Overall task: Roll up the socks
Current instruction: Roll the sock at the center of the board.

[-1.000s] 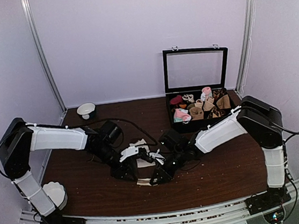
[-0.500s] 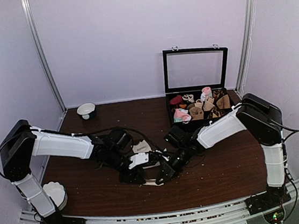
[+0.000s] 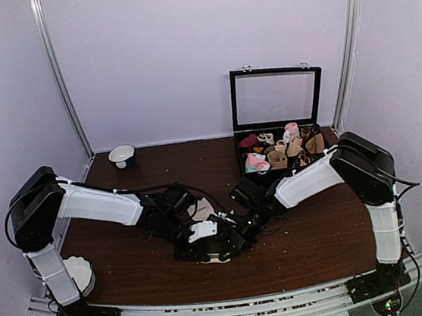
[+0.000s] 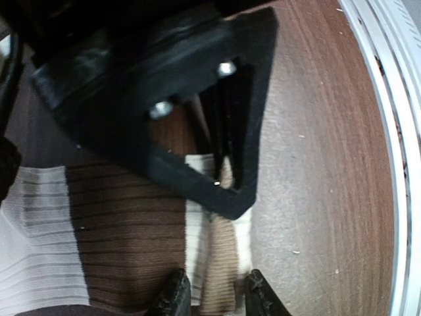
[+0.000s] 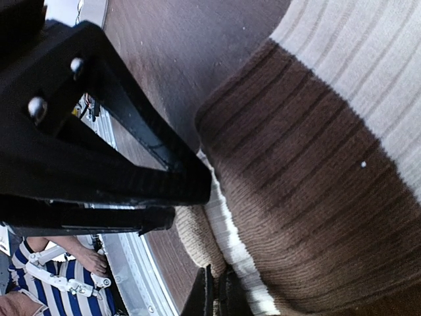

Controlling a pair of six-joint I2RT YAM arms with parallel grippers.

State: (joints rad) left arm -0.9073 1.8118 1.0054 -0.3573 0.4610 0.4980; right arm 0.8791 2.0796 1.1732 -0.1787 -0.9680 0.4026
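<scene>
Left wrist view: left gripper (image 4: 217,299) had narrowed astride the folded edge of the socks (image 4: 220,263), grip unclear; right gripper (image 5: 216,293) stayed pinched shut there, rolling underway.

Open black box (image 3: 233,103), small bowl (image 3: 122,155) behind, white bowl (image 3: 79,274) left, brown table (image 3: 318,230)

2 white-shelled arms (image 3: 98,204), black joints (image 3: 37,208), silver screws (image 4: 225,68)
</scene>
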